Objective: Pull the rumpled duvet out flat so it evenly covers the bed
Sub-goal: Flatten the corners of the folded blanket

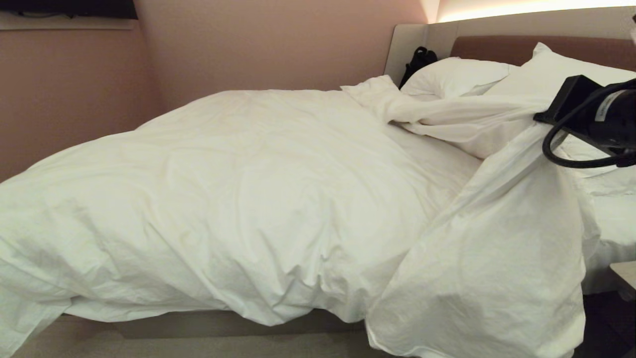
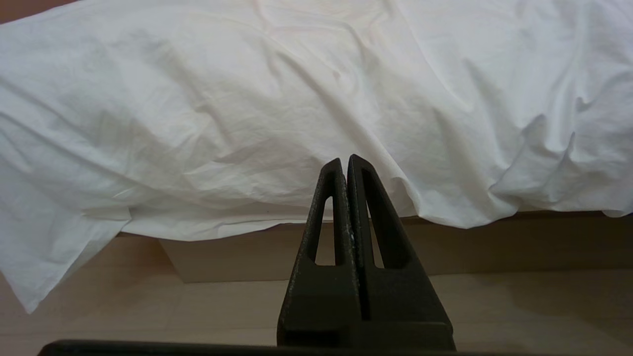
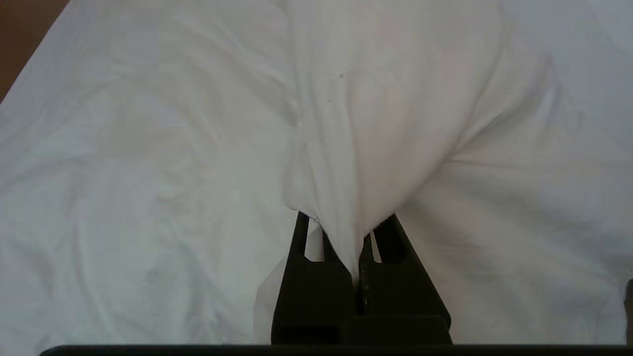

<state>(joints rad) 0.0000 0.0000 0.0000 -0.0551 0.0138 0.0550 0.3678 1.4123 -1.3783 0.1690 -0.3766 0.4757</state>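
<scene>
The puffy white duvet (image 1: 238, 189) lies bunched over the left and middle of the bed (image 1: 223, 323). Its near edge hangs past the bed's side. One flap (image 1: 497, 258) is lifted at the right and drapes down toward the floor. My right arm (image 1: 596, 119) is raised at the upper right edge of the head view. In the right wrist view, the right gripper (image 3: 346, 222) is shut on a pinched fold of the duvet (image 3: 376, 123), which hides the fingertips. The left gripper (image 2: 344, 160) is shut and empty, low beside the bed, facing the duvet's overhang (image 2: 247, 123).
Two white pillows (image 1: 452, 74) (image 1: 561, 69) lean against the brown headboard (image 1: 497, 47), with a black object (image 1: 420, 59) beside them. Bare white sheet (image 1: 437, 159) shows between the duvet's folds. A small table corner (image 1: 626, 276) stands at the right. The bed base (image 2: 494, 242) meets beige floor (image 2: 148, 316).
</scene>
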